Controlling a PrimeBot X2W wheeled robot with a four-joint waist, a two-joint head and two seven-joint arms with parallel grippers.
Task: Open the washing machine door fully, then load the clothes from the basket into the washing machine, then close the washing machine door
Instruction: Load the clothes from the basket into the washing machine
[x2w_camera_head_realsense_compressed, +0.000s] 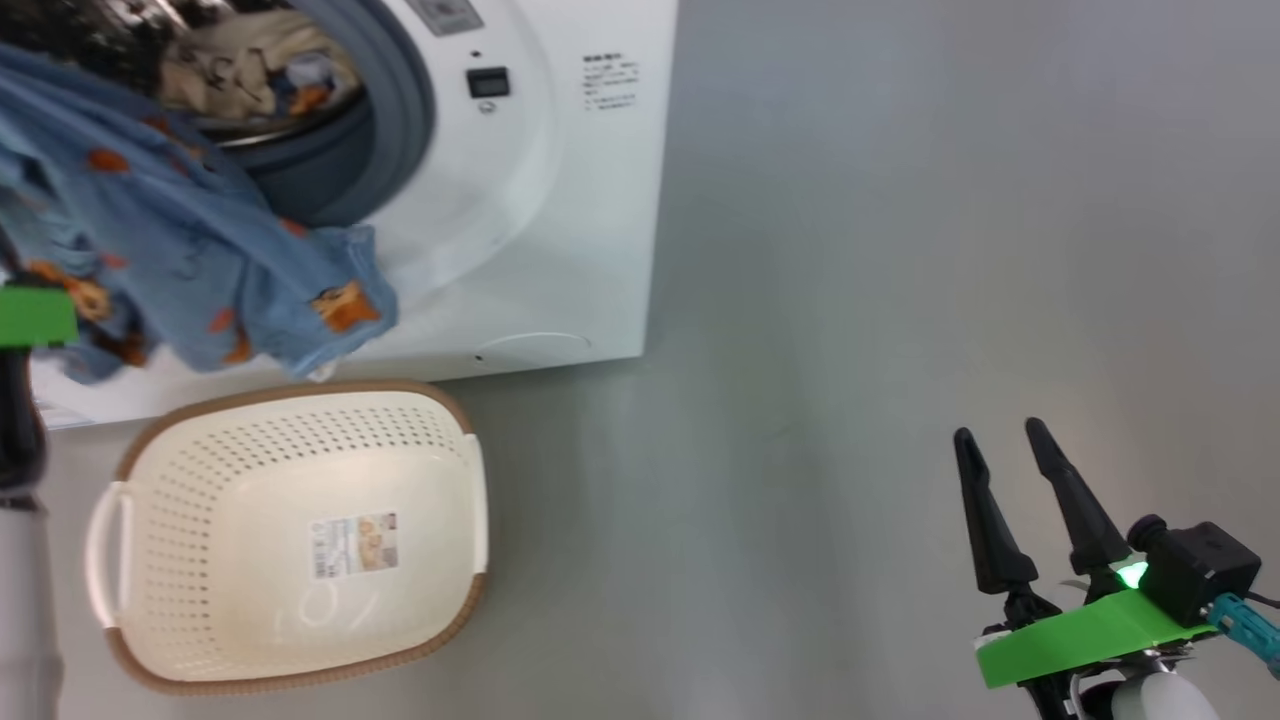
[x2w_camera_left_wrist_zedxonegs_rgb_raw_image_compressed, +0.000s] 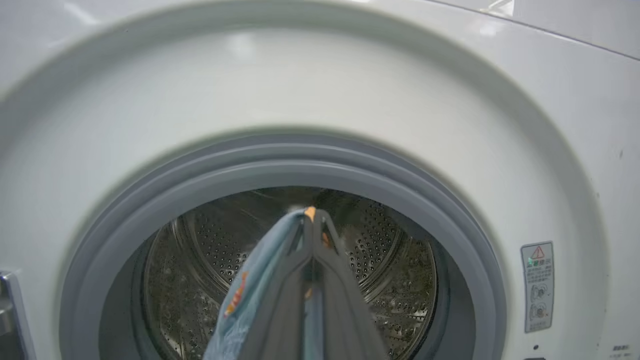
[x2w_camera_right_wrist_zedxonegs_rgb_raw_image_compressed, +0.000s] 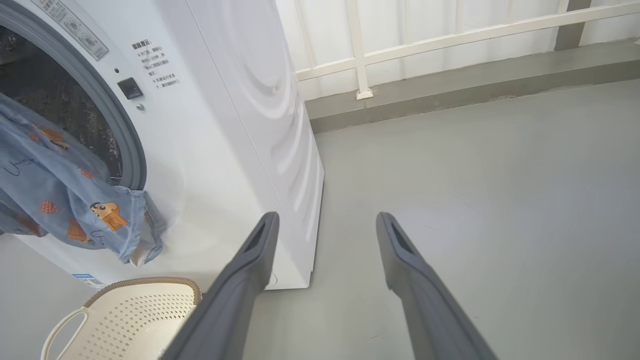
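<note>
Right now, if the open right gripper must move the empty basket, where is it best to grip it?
Probably the basket's right side handle, approached from above on the robot's right. That handle faces the right gripper, the basket stands upright, and the handle looks thin enough for the open jaws.

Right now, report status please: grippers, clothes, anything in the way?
Left gripper shut on light-blue garment, at drum mouth. Right gripper open, empty. Basket empty. Nothing in the way.
</note>
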